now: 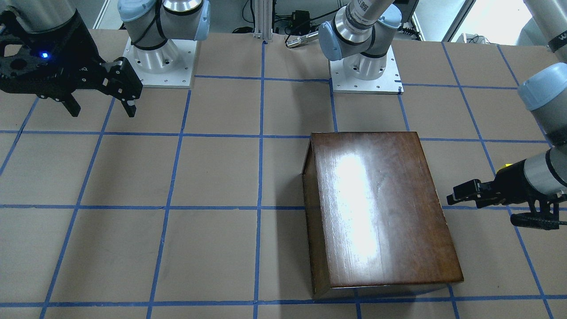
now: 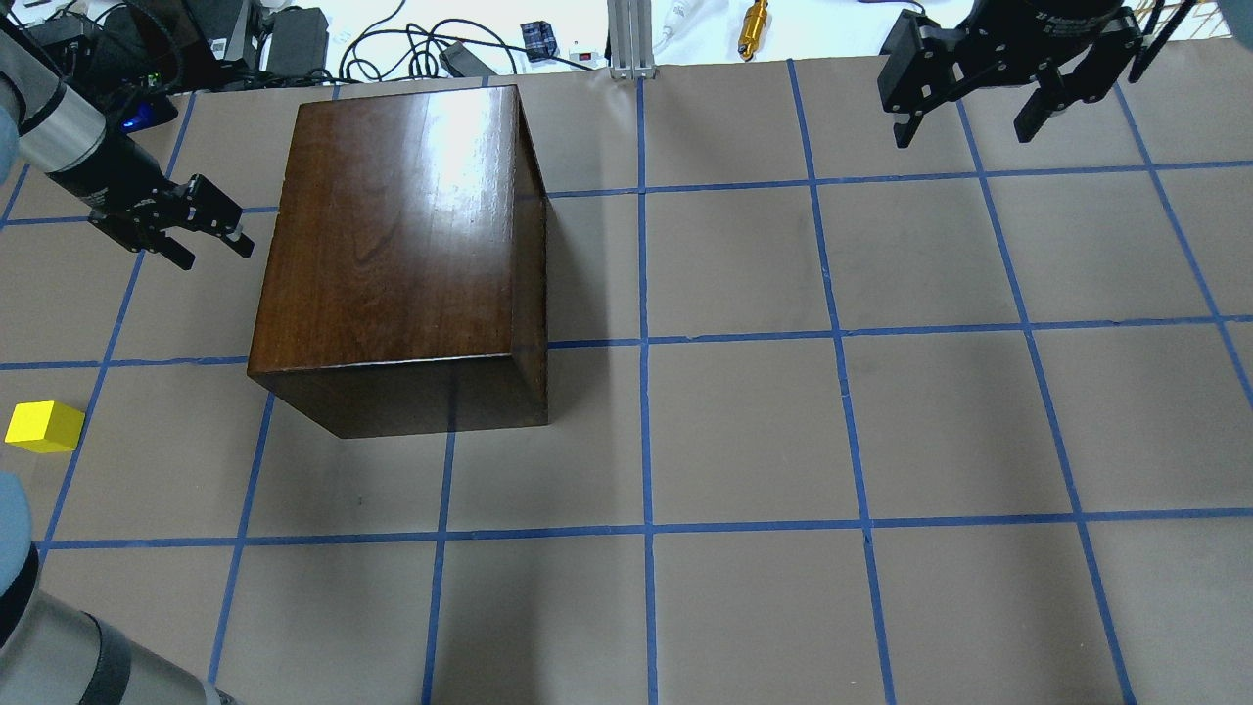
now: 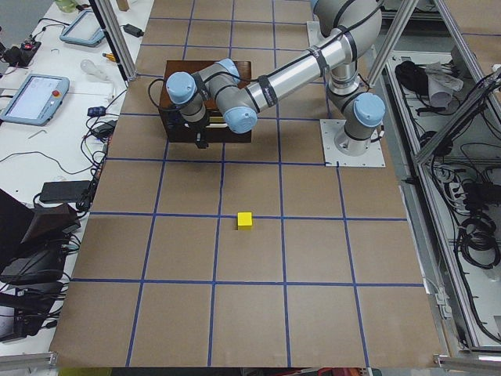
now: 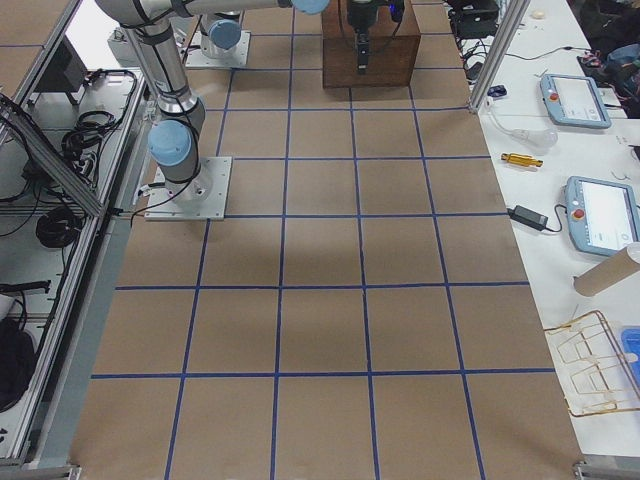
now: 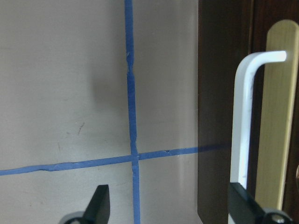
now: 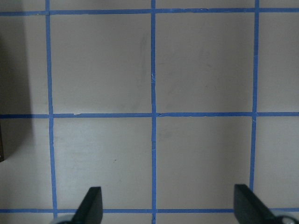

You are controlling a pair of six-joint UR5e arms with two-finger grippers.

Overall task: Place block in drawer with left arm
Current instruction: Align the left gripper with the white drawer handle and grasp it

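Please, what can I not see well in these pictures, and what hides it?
1. Inside of the drawer: no view shows it. The left wrist view gives only its front, cut off by the right edge.
2. The block: in the front-facing view only a yellow sliver shows behind the left arm.
3. Drawer front in the exterior left view: the left arm mostly covers it.

A glossy dark-brown wooden cabinet (image 2: 401, 235) stands on the brown tabletop (image 2: 744, 421) toward ten o'clock in the overhead view, across blue tape grid lines (image 2: 840, 338). Past the far edge near twelve o'clock lie black cables (image 2: 392, 39) and a brass-coloured tool (image 2: 755, 17)
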